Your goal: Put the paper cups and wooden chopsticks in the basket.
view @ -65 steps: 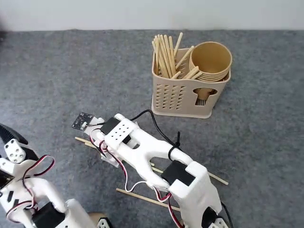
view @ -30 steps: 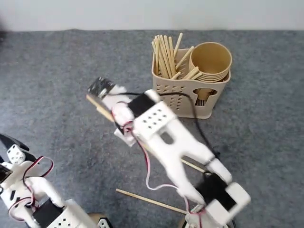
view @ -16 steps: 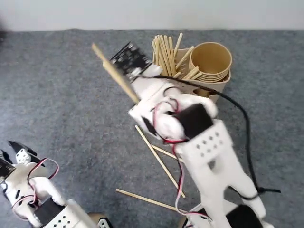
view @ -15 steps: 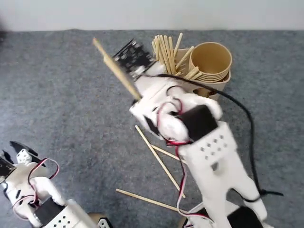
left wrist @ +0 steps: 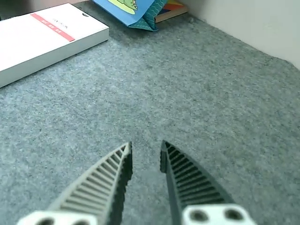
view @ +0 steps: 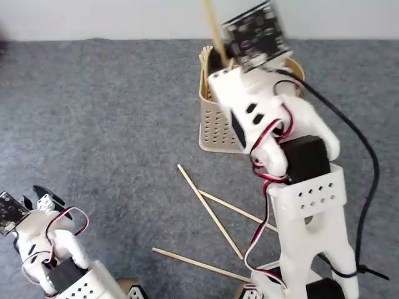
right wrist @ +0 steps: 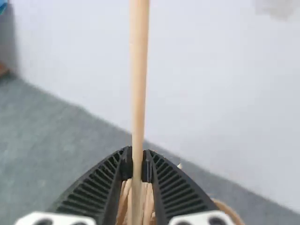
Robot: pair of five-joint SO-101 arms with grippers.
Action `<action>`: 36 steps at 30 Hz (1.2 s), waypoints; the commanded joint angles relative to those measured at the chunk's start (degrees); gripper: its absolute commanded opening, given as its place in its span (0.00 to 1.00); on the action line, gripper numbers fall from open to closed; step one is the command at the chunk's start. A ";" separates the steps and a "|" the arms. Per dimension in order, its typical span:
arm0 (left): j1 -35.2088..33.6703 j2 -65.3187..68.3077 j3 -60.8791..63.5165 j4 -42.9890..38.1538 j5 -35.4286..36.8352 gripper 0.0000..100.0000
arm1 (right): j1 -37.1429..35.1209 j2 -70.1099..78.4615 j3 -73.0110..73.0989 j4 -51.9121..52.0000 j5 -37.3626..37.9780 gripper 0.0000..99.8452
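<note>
Right jaws, clamped on a chopstick (right wrist: 139, 70), have swung from worktop (view: 93, 112) to above basket (view: 215, 134): ready to drop, I judge. Three sticks (view: 209, 211) remain. Left jaws narrowly parted.

White plastic arms (view: 308, 205), black servos (view: 305, 156), red-white wiring (view: 265, 176) (ribbed dark fingers (left wrist: 105, 185)).

- Left gripper (left wrist: 146, 148): two grey ribbed fingers (left wrist: 107, 179) with a narrow gap between the tips, pointing over the grey felt mat (left wrist: 201, 89).
- Mat texture shows through the gap.
- Flat white box (left wrist: 42, 37) with a red stripe lies on the mat, well beyond the tips.
- Blue printed sheet (left wrist: 136, 8) near the box, by the pale wall (left wrist: 253, 23).
</note>
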 commanded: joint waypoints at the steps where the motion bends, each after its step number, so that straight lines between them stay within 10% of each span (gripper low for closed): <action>1: 0.09 -0.09 -0.48 0.44 -0.35 0.09 | 3.47 -5.49 1.93 -3.91 -5.54 0.01; 24: 0.18 -0.09 -0.48 1.32 -0.44 0.09 | 4.35 -5.76 45.19 -56.92 -7.30 0.01; 36: 0.18 -0.09 -0.48 1.41 -0.44 0.09 | 2.59 -5.23 43.96 -46.29 -7.65 0.20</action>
